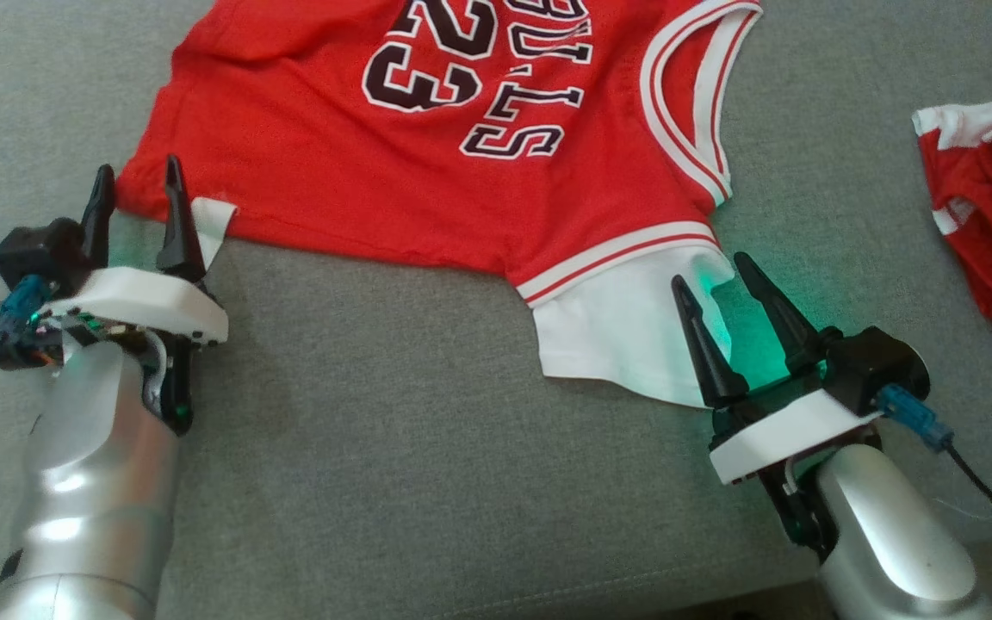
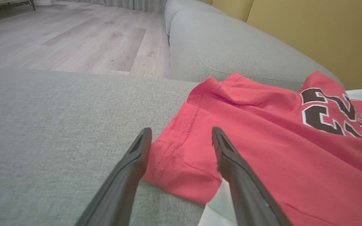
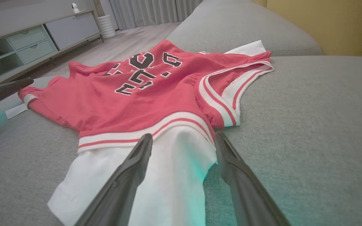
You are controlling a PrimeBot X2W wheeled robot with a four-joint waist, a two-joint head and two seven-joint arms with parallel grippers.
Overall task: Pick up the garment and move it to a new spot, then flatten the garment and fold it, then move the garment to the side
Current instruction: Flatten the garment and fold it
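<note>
The garment (image 1: 427, 172) is a red jersey with black-and-white lettering, striped trim and white sleeves, spread on the grey sofa seat (image 1: 393, 448). My left gripper (image 1: 139, 176) stands open at the jersey's lower left corner (image 2: 181, 163), its fingers either side of the red hem with nothing pinched. My right gripper (image 1: 716, 271) is open too, over the white sleeve (image 3: 156, 175) at the near right; the sleeve lies flat on the seat between and under its fingers (image 3: 134, 169).
A second red and white garment (image 1: 991, 215) lies crumpled at the right edge of the seat. The sofa's backrest (image 2: 231, 47) rises behind the jersey. Wooden floor (image 2: 74, 37) and a low cabinet (image 3: 27, 47) lie beyond the sofa.
</note>
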